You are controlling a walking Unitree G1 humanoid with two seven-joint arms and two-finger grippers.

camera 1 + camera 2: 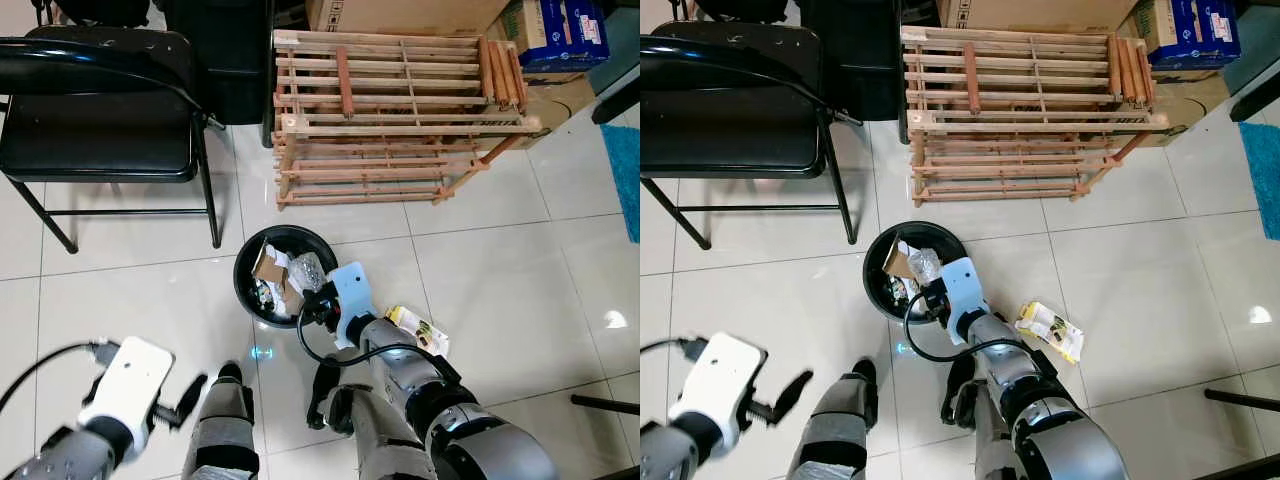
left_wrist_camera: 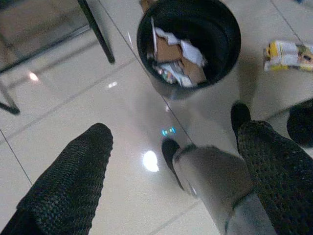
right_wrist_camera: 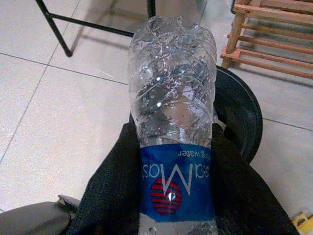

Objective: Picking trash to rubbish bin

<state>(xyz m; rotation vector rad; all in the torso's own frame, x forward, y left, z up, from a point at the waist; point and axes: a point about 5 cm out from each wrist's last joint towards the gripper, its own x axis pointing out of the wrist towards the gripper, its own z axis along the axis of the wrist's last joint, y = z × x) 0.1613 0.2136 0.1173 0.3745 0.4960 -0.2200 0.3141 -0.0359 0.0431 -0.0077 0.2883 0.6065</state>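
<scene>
My right arm (image 1: pixel 420 395) was a run of rounded silver-grey segments with dark joints between them, and a black cable (image 1: pixel 345 352) looped loosely along its upper side. Just behind the right gripper (image 1: pixel 313 305) sat a white rectangular wrist housing (image 1: pixel 352 290) with rounded corners. That gripper's fingers (image 3: pixel 105 196) looked broad and black, with a woven, matte surface. Behind the left gripper (image 1: pixel 190 395) I had the same white housing (image 1: pixel 128 385), a black cable (image 1: pixel 45 362) arching from its rear. The left fingers (image 2: pixel 68 181) were black with a fine mesh texture. Below them, my legs (image 1: pixel 222 430) showed grey shells with black bands.
</scene>
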